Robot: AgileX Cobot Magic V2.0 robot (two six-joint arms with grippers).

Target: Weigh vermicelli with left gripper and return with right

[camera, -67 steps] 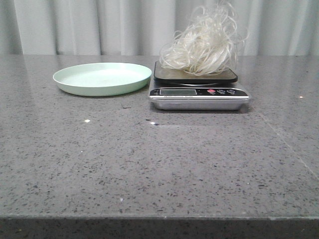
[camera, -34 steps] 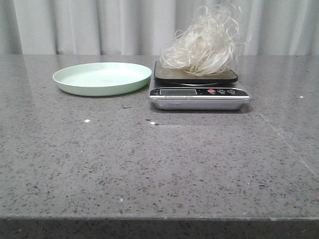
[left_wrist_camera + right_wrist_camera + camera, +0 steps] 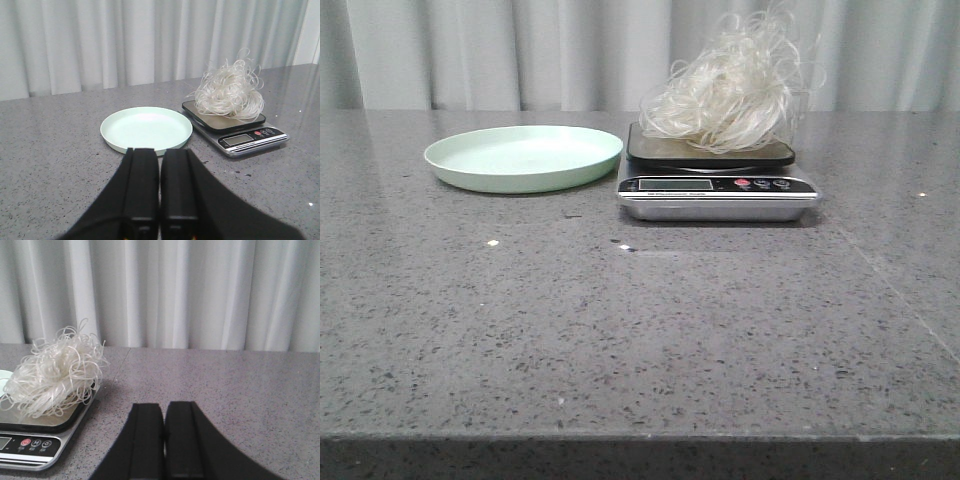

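Note:
The vermicelli [image 3: 725, 90], a fluffy whitish tangle of thin strands, lies on the dark platform of a silver kitchen scale [image 3: 717, 188] at the back of the table. It also shows in the left wrist view [image 3: 229, 92] and the right wrist view [image 3: 55, 372]. A pale green plate [image 3: 524, 157] stands empty to the left of the scale. My left gripper [image 3: 160, 151] is shut and empty, short of the plate [image 3: 146, 129]. My right gripper [image 3: 164, 406] is shut and empty, to the right of the scale [image 3: 30, 444]. Neither gripper shows in the front view.
The grey speckled table [image 3: 640, 330] runs to a front edge near the camera. A pale curtain [image 3: 570, 50] hangs behind the table. A few small white crumbs [image 3: 493, 243] lie on the table in front of the plate and scale.
The vermicelli's loose top strands have shifted slightly. The plate and the scale stand where they were.

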